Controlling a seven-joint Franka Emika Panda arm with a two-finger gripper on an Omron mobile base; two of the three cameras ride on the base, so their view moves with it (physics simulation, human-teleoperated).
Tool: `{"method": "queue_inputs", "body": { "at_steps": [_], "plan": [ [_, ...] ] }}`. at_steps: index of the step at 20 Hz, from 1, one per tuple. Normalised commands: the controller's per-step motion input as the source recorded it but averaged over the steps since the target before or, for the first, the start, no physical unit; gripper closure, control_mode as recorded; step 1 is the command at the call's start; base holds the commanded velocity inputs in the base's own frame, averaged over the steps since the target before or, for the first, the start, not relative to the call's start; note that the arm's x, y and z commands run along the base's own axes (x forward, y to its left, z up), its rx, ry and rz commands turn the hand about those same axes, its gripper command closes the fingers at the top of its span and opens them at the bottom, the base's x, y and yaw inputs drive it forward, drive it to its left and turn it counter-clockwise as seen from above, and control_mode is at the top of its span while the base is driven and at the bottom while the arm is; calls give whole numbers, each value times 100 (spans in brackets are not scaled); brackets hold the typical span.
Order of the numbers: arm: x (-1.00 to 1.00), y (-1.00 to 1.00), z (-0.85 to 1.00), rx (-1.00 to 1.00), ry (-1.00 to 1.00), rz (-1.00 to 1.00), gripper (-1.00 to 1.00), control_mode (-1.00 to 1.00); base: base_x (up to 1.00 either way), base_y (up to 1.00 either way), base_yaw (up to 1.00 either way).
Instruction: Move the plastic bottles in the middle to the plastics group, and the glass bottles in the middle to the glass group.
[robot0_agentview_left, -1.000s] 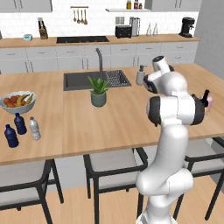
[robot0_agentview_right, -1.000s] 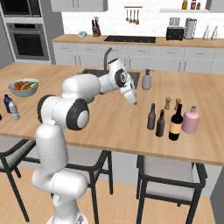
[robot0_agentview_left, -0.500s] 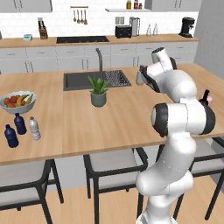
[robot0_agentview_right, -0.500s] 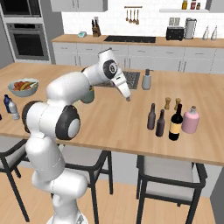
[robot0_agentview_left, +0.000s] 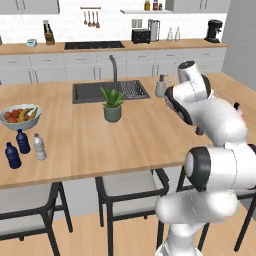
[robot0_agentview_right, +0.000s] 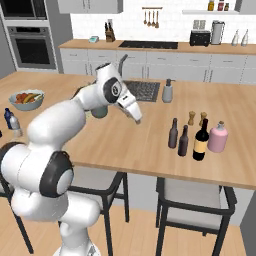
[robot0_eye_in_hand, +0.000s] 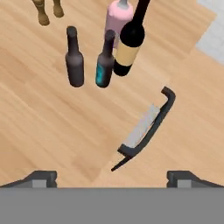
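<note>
Two slim dark glass bottles (robot0_agentview_right: 173, 133) (robot0_agentview_right: 183, 141) stand on the island right beside the glass group, a dark wine bottle with a yellowish label (robot0_agentview_right: 201, 140) and a pale pink bottle (robot0_agentview_right: 218, 137). From the hand view the slim bottles (robot0_eye_in_hand: 75, 60) (robot0_eye_in_hand: 105, 64) sit just in front of the wine bottle (robot0_eye_in_hand: 128, 46). The clear plastic bottle (robot0_agentview_left: 39, 146) stands next to the two dark blue bottles (robot0_agentview_left: 22, 141) (robot0_agentview_left: 13, 155). My gripper (robot0_agentview_right: 136, 118) (robot0_eye_in_hand: 112, 179) hovers open and empty over the counter, left of the glass bottles.
A fruit bowl (robot0_agentview_left: 20, 116) sits behind the blue bottles. A potted plant (robot0_agentview_left: 112, 105) stands by the sink (robot0_agentview_left: 87, 93), with a soap dispenser (robot0_agentview_right: 167, 91) nearby. Two wooden shakers (robot0_agentview_right: 191, 118) stand behind the glass bottles. Chairs (robot0_eye_in_hand: 146, 129) line the island's near edge.
The arm has swung and the hand has drifted left in the right base view, away from the glass bottles. Its jaws stayed open and no bottle moved.
</note>
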Motion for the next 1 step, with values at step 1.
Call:
{"method": "queue_inputs", "body": {
  "at_steps": [1],
  "plan": [
    [-74, 18, 0, 0, -4, 20, -100, -100, 0, 0, 0]
  ]
}}
